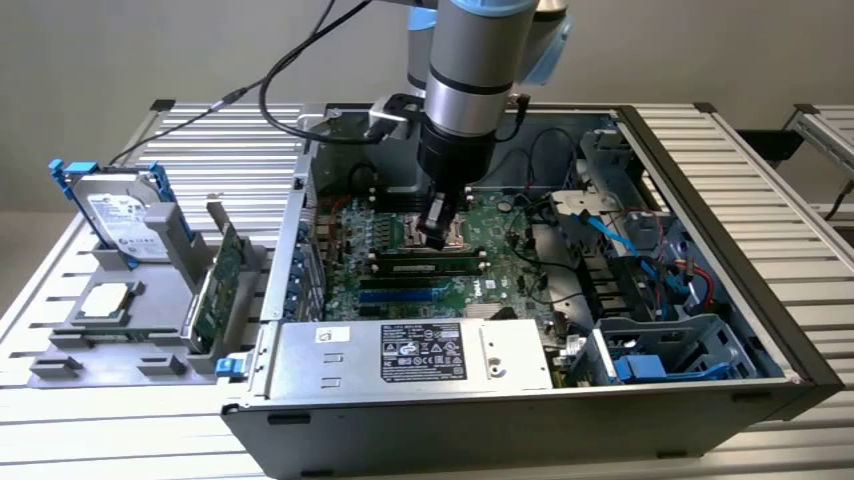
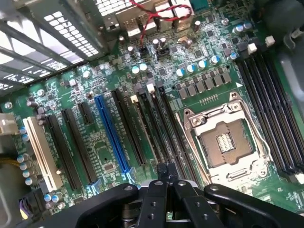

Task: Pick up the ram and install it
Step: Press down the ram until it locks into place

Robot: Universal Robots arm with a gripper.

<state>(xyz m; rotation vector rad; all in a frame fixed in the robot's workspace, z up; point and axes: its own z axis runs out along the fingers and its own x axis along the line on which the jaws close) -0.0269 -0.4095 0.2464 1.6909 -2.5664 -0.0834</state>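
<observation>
Nearest the camera in the exterior view is the silver boxy power supply with a black label (image 1: 424,353), well in front of the square metal-framed CPU socket (image 2: 223,142). That socket is your landmark.

Next back is the ram (image 1: 427,266), a long thin green stick with dark chips. It lies along a black memory slot just in front of the socket, between the socket and the power supply. It looks seated and level, but you can't tell whether the end latches are closed.

Just behind it is the black two-finger gripper (image 1: 437,238) (image 2: 166,171). It hangs low over the green motherboard (image 2: 109,156), beside the socket and just behind the ram. The fingers are clenched together with nothing between them, so the ram is not in the grip. From the wrist view you can't tell whether the tips touch the board or the slots.

My judgement is that the pick-up is done, the ram is in its slot, and you are at the seating and checking stage. Any further push calls for straight-down pressure on the ram's top edge, clear of the socket frame.

Farthest back are red and black wires (image 2: 152,19) by the case's rear wall.
</observation>
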